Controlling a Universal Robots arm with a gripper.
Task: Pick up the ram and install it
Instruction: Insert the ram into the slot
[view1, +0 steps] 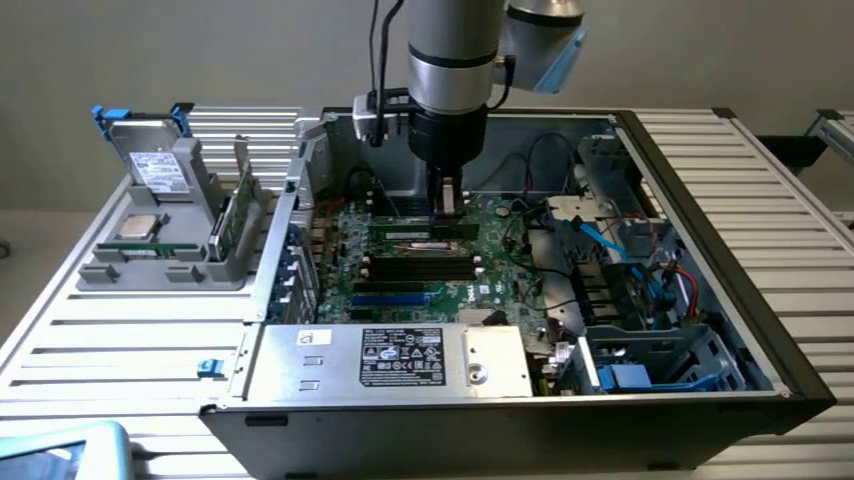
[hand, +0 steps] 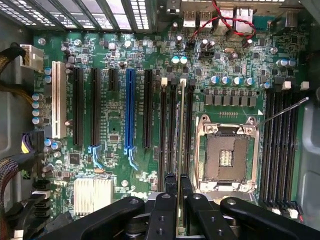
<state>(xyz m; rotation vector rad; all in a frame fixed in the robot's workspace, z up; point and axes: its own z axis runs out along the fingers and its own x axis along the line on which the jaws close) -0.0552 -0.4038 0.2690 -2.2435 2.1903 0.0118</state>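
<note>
One arm, one gripper (hand: 180, 186), and its black fingers (hand: 169, 197) are clamped on one ram stick (hand: 181, 135). We see the stick edge-on as a long, thin green strip, and it sits over the motherboard (hand: 115, 125) among the black slots beside the one empty processor socket (hand: 227, 152). There are two banks of slots, one on either side of that socket. Outside the case, a gray rack (view1: 160, 262) holds one more green stick (view1: 235, 215).
</note>
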